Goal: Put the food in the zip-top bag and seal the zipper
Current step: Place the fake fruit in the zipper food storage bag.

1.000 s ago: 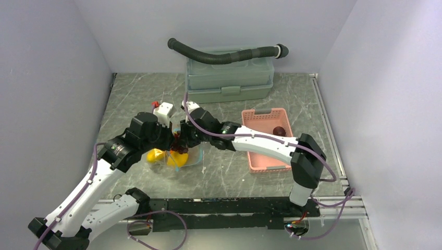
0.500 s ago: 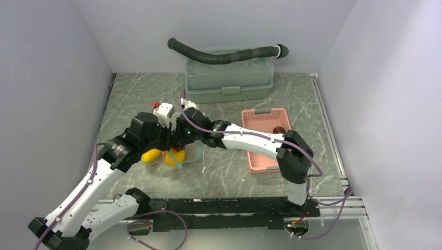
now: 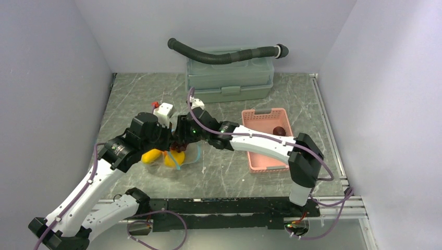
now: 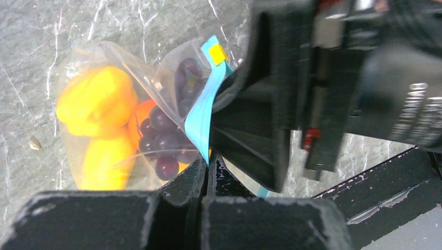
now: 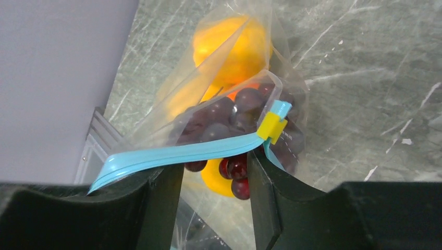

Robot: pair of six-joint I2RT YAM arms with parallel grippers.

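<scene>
We judge the filling nearly done. The bag (image 4: 172, 62) sits on the counter (image 3: 234, 177) left of centre, its mouth lifted between the two arms. Through its thin, crinkled clear film we see two waxy yellow lemons (image 4: 96, 101), a sliver of orange (image 4: 138, 117) and a bunch of glossy dark grapes (image 4: 161, 140) packed against each other. One small dark round piece (image 3: 279, 130) lies in the pink slotted basket (image 3: 260, 166); we cannot tell whether it is food left to move. The zipper (image 5: 177, 153) is a narrow, flat teal band that curves smoothly and carries a blocky yellow slider (image 5: 271, 126) at one end. The left end effector (image 4: 206, 172) is clamped on the zipper, pinching the strip between its black fingers. The right end effector (image 5: 216, 172) stands open, one jaw on either side of the strip close by the slider, gripping nothing. The strip shows as two separated bands around an open mouth, so the bag is not sealed, though the part inside the left grip is hidden. What is left, in our view, is to finish the filling and close the zipper.
</scene>
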